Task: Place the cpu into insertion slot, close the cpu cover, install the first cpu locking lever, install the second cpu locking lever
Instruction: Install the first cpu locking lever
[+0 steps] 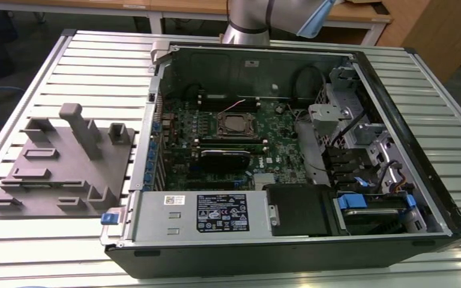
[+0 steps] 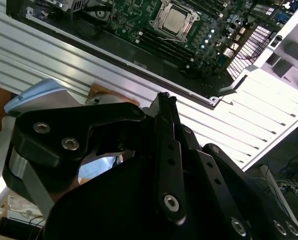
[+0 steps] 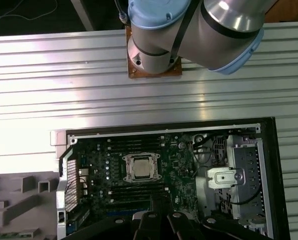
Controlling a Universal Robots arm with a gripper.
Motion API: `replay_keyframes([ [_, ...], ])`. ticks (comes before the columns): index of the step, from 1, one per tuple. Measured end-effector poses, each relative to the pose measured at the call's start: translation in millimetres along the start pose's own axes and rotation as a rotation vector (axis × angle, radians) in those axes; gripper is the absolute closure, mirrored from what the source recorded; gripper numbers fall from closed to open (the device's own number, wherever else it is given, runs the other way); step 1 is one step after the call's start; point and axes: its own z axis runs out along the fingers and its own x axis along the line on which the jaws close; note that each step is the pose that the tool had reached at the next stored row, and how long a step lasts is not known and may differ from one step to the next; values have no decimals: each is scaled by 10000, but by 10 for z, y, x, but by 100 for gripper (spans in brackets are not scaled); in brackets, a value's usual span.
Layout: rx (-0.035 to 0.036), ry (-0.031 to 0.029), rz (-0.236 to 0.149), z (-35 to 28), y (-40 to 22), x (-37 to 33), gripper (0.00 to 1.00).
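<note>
Up over the open case (image 1: 254, 60), end effector (image 2: 164, 100) looks pinched shut on nothing, hanging high, I'd guess for a full view of the board (image 3: 178, 175). cpu (image 3: 141, 167) sits flat in the insertion slot (image 3: 125, 170), so that step looks done.

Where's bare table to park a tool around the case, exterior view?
Free: slatted table behind the grey fixture block, the strip in front of that block, and the strip on the exterior view's right of the computer case. Crowded: inside the case, with motherboard, cables and drive bays; the gap between block and case is narrow.
</note>
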Motion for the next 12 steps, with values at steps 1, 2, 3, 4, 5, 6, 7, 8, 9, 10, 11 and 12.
replay_keyframes([
  [1,-1,-1,1,18,-3,1,90],
  [2,-1,-1,0,36,-4,1,90],
  [3,-1,-1,0,56,-7,1,90],
  [4,-1,-1,0,73,-9,1,90],
  [5,-3,-2,0,92,-11,2,90],
  [6,0,-2,0,109,-13,2,90],
  [7,1,-1,0,127,-15,2,90],
  [8,1,-2,0,140,-17,3,90],
  [9,-1,-2,0,147,-18,3,90],
  [10,-1,-3,0,148,-18,3,90],
  [11,-2,-3,0,147,-18,3,90],
  [12,-4,-1,0,147,-18,3,90],
])
